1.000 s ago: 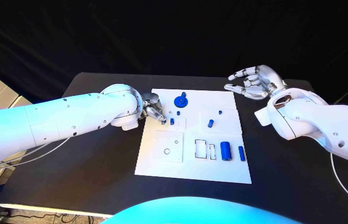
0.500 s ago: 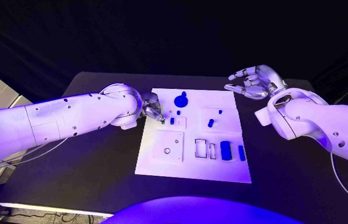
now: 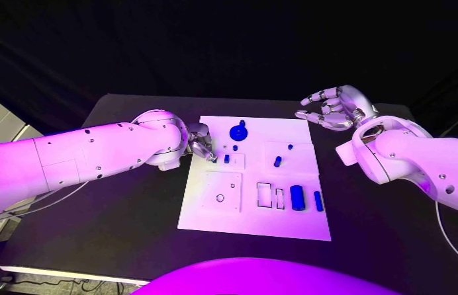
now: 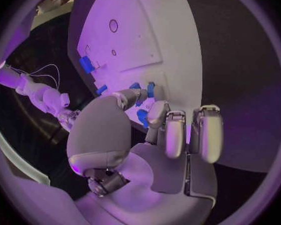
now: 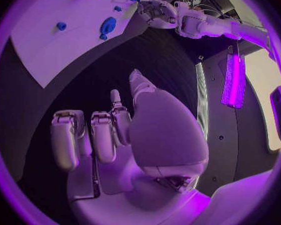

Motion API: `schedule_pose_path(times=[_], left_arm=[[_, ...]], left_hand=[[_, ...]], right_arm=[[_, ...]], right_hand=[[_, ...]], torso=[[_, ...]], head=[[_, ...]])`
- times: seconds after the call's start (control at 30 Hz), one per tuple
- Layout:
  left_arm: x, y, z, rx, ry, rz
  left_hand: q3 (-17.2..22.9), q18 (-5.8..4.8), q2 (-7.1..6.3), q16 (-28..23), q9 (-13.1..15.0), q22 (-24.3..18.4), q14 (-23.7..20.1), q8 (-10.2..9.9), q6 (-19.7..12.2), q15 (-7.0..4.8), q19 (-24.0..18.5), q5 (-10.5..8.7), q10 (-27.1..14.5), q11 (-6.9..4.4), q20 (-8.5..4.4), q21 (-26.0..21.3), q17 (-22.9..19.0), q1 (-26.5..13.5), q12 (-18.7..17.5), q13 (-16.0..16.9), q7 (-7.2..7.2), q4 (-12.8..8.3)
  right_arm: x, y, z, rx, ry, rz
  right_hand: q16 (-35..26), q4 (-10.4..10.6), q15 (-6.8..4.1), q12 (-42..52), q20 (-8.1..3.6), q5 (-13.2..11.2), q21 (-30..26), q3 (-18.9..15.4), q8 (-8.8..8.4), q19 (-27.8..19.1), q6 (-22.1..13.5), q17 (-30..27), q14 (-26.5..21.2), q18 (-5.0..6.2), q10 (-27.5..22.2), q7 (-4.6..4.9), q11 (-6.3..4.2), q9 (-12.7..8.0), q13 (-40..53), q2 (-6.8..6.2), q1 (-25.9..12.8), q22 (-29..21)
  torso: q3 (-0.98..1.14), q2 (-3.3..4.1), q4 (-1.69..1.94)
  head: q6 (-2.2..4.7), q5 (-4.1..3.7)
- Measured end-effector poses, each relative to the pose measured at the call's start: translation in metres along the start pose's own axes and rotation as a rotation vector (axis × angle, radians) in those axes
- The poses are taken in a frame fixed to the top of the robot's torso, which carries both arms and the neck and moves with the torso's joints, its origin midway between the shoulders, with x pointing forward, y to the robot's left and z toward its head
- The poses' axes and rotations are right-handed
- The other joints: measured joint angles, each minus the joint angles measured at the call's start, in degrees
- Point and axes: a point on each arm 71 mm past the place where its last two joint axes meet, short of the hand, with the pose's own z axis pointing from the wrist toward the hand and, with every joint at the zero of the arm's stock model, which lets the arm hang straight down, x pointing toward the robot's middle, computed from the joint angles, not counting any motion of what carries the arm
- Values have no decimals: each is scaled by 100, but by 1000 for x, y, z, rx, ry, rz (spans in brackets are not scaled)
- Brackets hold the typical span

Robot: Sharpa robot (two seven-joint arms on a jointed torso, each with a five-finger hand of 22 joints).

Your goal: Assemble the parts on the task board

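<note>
The white task board (image 3: pixel 286 222) lies mid-table. On it a blue knob (image 3: pixel 239 133) stands at the far edge, with small blue pegs (image 3: pixel 226 157) nearby and a blue cylinder (image 3: pixel 297 198) beside a blue bar (image 3: pixel 318 201) nearer me. My left hand (image 3: pixel 202 144) is low over the board's left edge. In the left wrist view its thumb and one finger (image 4: pixel 131 96) reach to a small blue peg (image 4: pixel 151 89), and I cannot tell whether they pinch it. My right hand (image 3: pixel 334 110) hovers off the board's far right corner, fingers apart, holding nothing.
Rectangular slots (image 3: pixel 263 196) and a square plate with a round hole (image 3: pixel 222 196) mark the board's near half. Black tabletop (image 3: pixel 124 202) surrounds the board. My left forearm (image 3: pixel 95 156) lies across the table's left side.
</note>
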Motion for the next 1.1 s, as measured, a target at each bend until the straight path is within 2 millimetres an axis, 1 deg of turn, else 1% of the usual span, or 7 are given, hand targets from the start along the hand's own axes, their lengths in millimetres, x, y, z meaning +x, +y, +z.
schedule_pose_path(times=[0.13,0.53,0.8,0.87,1.1], left_arm=[[0,0,0,-1,4,2],[0,0,1,-4,4,2],[-2,-2,4,-10,8,2],[-2,-3,5,-12,12,3],[-4,-8,8,-16,28,7]], left_hand=[[0,0,0,0,0,0,0,0,0,0,0,0,0,0,0,0,0,0,0,0,0,0],[0,0,0,0,1,-1,0,0,11,0,0,0,0,1,0,0,0,0,-1,-1,-10,0],[0,0,0,0,3,-1,0,0,14,0,0,0,0,1,0,0,0,0,17,6,-12,0],[96,0,-1,0,3,-1,0,0,19,1,0,0,1,1,0,0,0,-1,17,16,-15,-96],[97,0,-2,0,5,-1,0,38,82,1,0,0,42,-2,0,0,-1,-2,42,56,-21,-96]], right_arm=[[0,0,0,0,0,0],[0,0,0,0,1,0],[1,0,0,0,1,0],[1,0,0,-1,2,1],[1,1,0,-1,3,1]], right_hand=[[0,0,0,0,0,0,0,0,0,0,0,0,0,0,0,0,0,0,0,0,0,-1],[0,0,0,0,0,0,0,0,0,0,0,-1,0,0,0,0,0,0,0,0,0,-1],[0,0,0,0,0,0,0,0,0,0,0,-2,0,0,0,0,0,0,0,0,0,-2],[0,0,0,0,0,0,0,0,0,0,0,-2,0,0,0,0,0,0,0,0,0,-2],[0,0,0,0,0,0,0,0,0,0,0,-2,0,0,0,0,0,0,0,0,0,-2]], torso=[[3,0,0],[3,-1,-5],[7,1,-7],[7,1,-7],[7,2,-8]], head=[[-1,2],[12,-10],[2,-18],[1,-18],[-9,-25]])
